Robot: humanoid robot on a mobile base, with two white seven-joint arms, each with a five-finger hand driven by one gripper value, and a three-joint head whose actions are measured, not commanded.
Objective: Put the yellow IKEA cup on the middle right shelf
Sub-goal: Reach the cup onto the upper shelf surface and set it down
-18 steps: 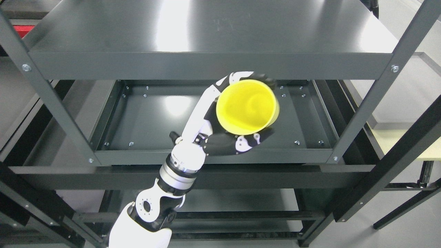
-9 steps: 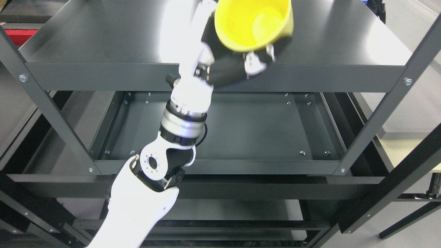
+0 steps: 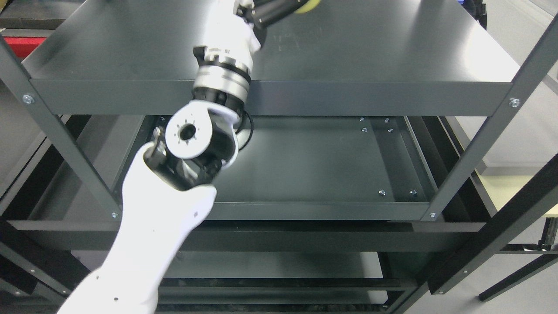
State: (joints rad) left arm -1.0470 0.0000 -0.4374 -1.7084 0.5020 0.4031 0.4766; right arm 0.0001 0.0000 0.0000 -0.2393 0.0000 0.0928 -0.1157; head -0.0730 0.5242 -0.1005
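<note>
While my left arm (image 3: 174,192) reaches up from the lower left of the view, it crosses in front of the dark metal shelf unit (image 3: 270,98) and goes on to the top edge of the picture. The white forearm is low, the round elbow joint with a black hole in its centre is in front of the middle shelf (image 3: 322,170), and the silver wrist ring overlaps the front lip of the top shelf (image 3: 383,48).

My left hand (image 3: 274,8) is almost fully cut off by the top edge. I see only a black part of the palm and a small white part beside it. The fingers are outside the view, so I cannot tell if they are closed around something or loose.

Of the yellow cup (image 3: 308,3) only a thin yellow sliver is visible, at the top edge, just beside the black part of the hand and above the surface of the top shelf. If it touches the shelf or is carried in the air, I cannot tell.

The middle shelf is a shallow tray with small bolts near its corners, and a pale reflection lies on its surface. A lower shelf (image 3: 279,266) shows under it. At the far right there is a pale table top (image 3: 518,183) behind the black posts. My right arm does not show anywhere.
</note>
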